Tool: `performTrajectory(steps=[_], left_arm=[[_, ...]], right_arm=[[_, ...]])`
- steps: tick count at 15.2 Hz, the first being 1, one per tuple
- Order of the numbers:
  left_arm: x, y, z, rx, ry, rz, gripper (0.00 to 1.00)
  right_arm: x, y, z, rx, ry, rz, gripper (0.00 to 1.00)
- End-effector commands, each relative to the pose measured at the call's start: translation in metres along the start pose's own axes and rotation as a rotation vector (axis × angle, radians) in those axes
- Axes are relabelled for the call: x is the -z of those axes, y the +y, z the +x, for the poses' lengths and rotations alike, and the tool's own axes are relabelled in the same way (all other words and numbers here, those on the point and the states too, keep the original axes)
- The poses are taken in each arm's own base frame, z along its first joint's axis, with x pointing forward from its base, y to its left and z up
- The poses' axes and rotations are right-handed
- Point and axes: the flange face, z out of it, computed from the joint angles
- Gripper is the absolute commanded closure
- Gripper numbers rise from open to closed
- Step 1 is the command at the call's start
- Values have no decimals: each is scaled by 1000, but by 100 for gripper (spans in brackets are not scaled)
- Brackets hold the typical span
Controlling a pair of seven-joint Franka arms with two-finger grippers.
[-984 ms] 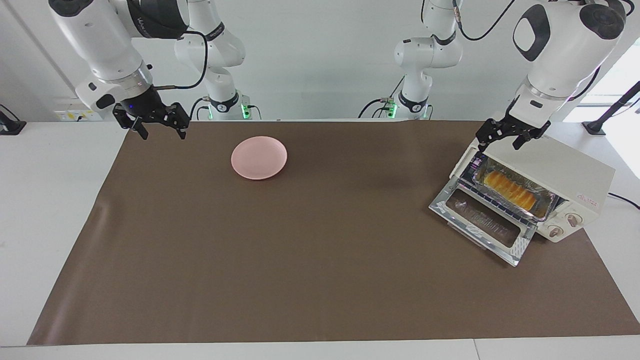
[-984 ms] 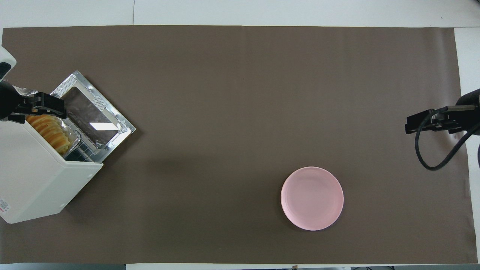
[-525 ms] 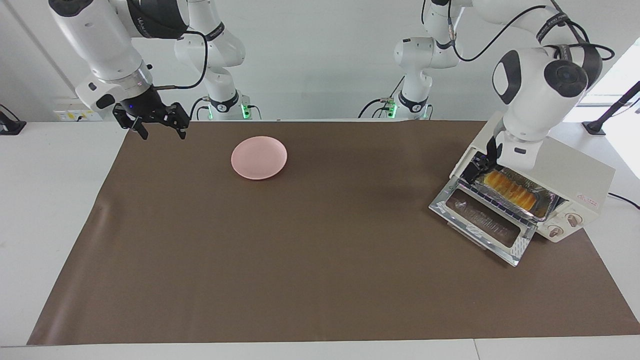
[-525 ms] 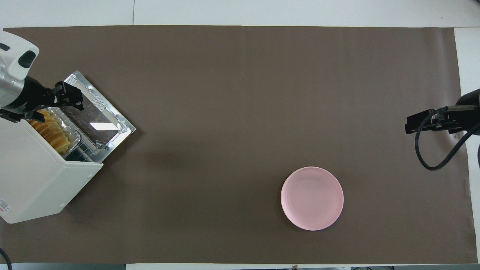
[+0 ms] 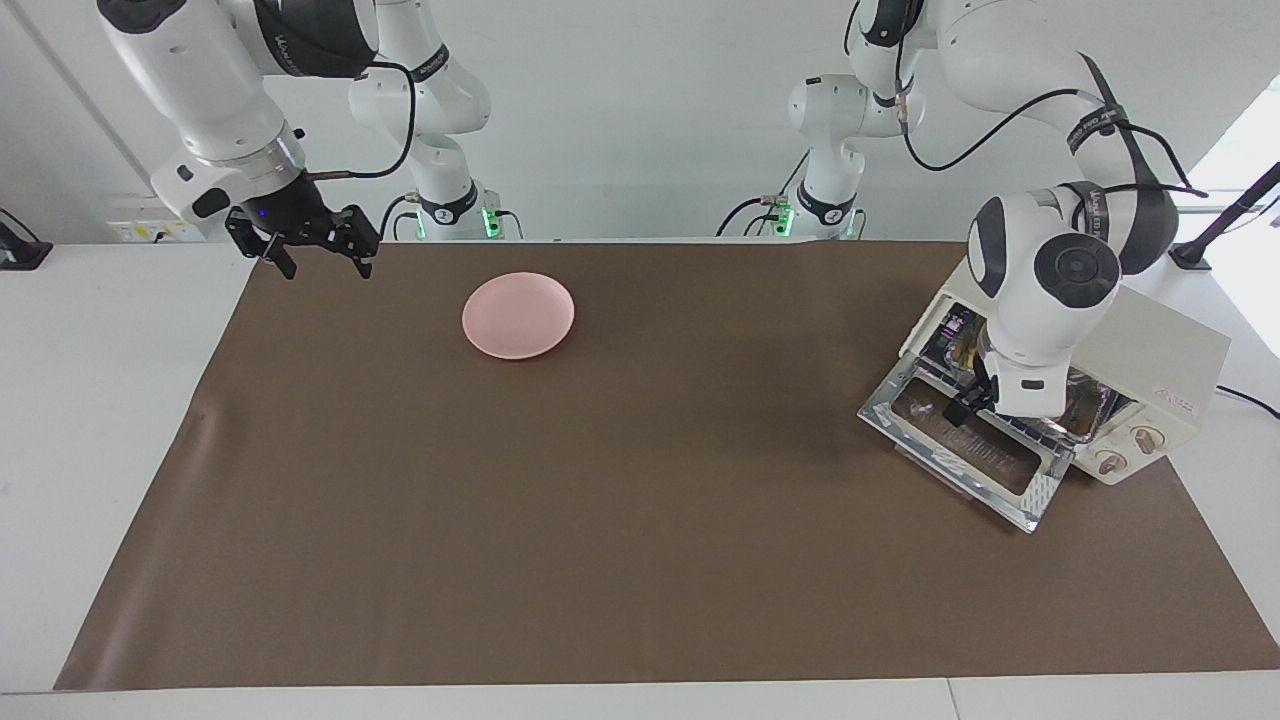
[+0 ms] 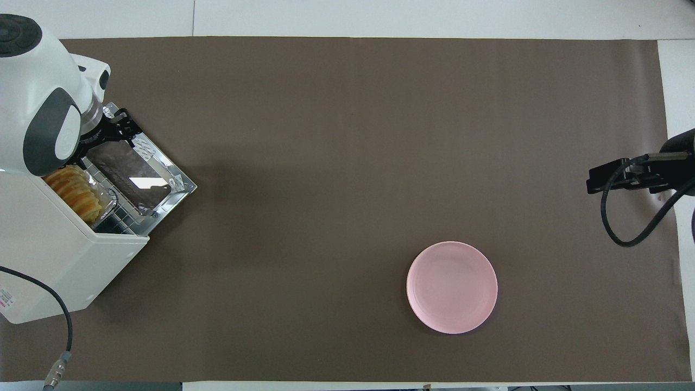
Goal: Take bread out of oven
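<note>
Since prev frame, left hand [image 6: 117,127] swings down off the oven [image 5: 1150,345] top and now hangs low over the dropped door [image 6: 138,168], fingers spread, holding nothing. Bread [image 6: 73,193] sits in foil tray [image 6: 108,202] on the rack inside the oven, at the left arm's end of the bench [image 5: 640,520]; facing view blocks it w/ the wrist. Right hand [image 5: 305,245] waits open over the brown mat's right edge, well apart from the plate [image 5: 518,315].

Next, IMO: come in level through the opening, fingers straddling the loaf across its short width, not the foil rim. Close gently — soft loaf — then pull straight out clear of the door.
</note>
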Motion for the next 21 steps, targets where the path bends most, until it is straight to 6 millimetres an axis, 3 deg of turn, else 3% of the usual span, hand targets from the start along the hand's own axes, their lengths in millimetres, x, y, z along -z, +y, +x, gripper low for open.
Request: performTrajectory(steps=[1,7,12,19,21], left_arm=[[-15,-9,-1,24,16,17,0],[-26,-26,5,51,10,24,0],[-50,-32,1,68,8,15,0],[-71,-28,-3,77,16,2,0],[-76,-27,-4,78,13,4,9]], right_arm=[[0,3,-2,-14,-10,-16,0],[0,3,-2,-14,-10,-16,0],[0,3,-2,-14,-10,-16,0],[0,3,-2,-14,-10,-16,0],[0,3,-2,-14,-10,-16,0]])
